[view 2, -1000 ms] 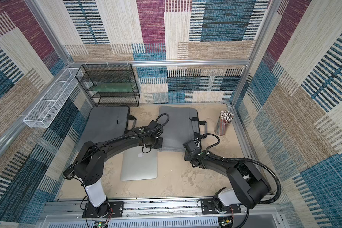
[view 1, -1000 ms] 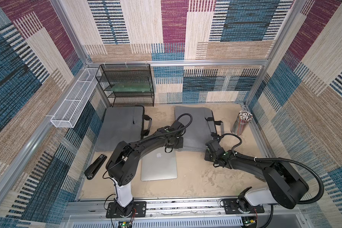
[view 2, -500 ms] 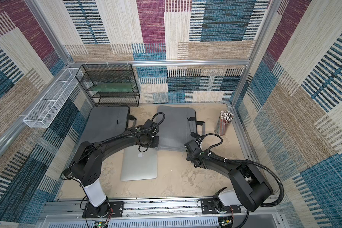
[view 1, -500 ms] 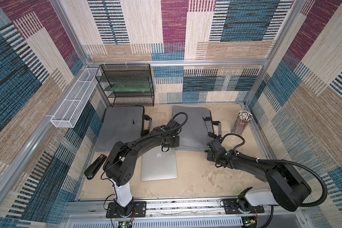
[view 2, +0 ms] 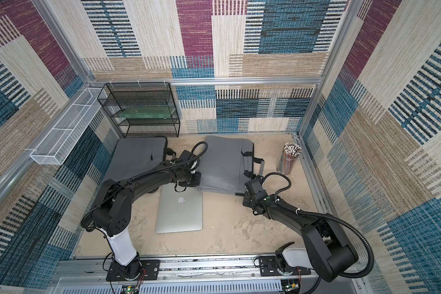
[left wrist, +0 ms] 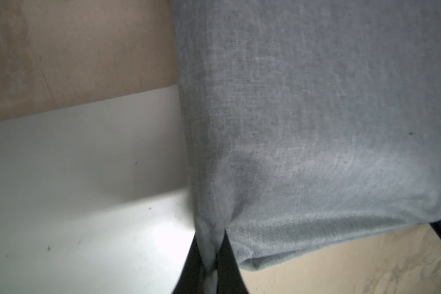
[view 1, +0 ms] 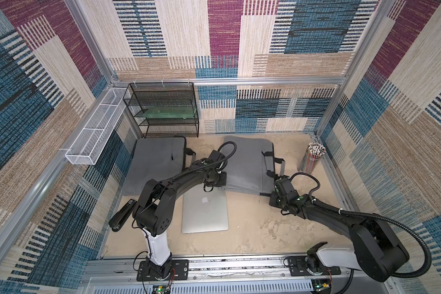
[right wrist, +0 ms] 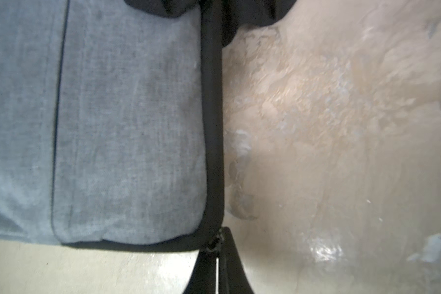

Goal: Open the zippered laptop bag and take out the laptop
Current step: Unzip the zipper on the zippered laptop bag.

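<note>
Left gripper [left wrist: 211, 267] pinches the bag's [view 1: 245, 163] lower-left corner; right gripper [right wrist: 217, 262] seems clamped on its zipper pull [right wrist: 213, 245], likely steadying it while the laptop [view 1: 205, 213] lies out mid-frame.

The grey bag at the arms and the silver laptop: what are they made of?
The grey bag looks like woven fabric, matte and heathered: thread texture shows, with black edging. The laptop looks like aluminium, smooth satin silver with soft sheen, though coated plastic is possible.
</note>
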Motion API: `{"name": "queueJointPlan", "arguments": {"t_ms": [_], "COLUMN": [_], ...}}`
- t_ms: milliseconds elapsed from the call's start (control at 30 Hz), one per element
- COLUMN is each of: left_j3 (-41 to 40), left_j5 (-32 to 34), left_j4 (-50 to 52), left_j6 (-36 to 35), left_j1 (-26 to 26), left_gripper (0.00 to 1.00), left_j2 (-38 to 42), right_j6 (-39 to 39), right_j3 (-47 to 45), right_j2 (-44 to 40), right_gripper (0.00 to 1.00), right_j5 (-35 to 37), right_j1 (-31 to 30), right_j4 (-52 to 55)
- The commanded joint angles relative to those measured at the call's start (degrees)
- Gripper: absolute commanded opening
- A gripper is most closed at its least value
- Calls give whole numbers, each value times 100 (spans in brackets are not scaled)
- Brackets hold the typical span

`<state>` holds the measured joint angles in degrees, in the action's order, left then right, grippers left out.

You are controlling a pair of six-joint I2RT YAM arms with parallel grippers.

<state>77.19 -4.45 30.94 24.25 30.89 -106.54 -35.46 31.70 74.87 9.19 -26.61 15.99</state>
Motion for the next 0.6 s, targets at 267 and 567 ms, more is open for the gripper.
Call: {"name": "queueJointPlan", "arguments": {"t_ms": [267, 567], "left_j3": [1179, 921], "left_j5": [644, 442], "left_j4": [31, 100], "left_j6": [21, 436], "left_j1": [-324, -387], "left_gripper": [15, 78], "left_j2": [-843, -443], "right_j6": [-438, -309], "right_j3": [154, 795], "right_j2": [482, 974], "right_gripper": [0, 0], "right_j5": [-554, -723], "right_j1": [-1226, -1706], "right_j4": [204, -12]}}
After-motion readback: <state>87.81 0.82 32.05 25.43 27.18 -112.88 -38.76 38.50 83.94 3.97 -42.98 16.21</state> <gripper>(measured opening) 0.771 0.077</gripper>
